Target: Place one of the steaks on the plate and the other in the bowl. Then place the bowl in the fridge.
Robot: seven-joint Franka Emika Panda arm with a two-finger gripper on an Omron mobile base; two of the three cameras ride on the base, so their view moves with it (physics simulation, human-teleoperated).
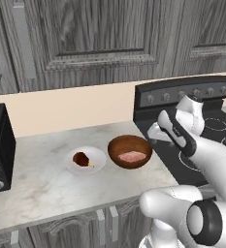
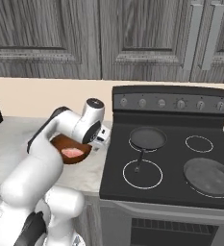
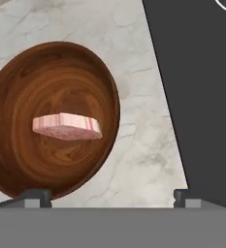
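A: Where are the 2 steaks?
B: The pink steak (image 3: 66, 127) stands tilted on its edge in the middle of the bowl (image 1: 129, 150). The brown steak (image 1: 81, 159) sits on the plate (image 1: 86, 160), yellowish tip pointing toward the bowl

A: And those 2 dishes?
B: Both stand on the marble table (image 1: 41, 181), plate to the left, bowl just beside it on the right, near the edge of the black stove (image 2: 167, 158). From the left base view there looks to be a narrow gap between them

A: What about the claw?
B: The claw (image 3: 112, 196) is spread wide and holds nothing. In the hand view 1 fingertip (image 3: 36, 196) stands at the bowl's near rim and the other over bare marble close to the stove edge, so it hangs above the bowl's stove side

A: Anything on the stove?
B: 2 dark pans (image 2: 147, 137) rest on burners
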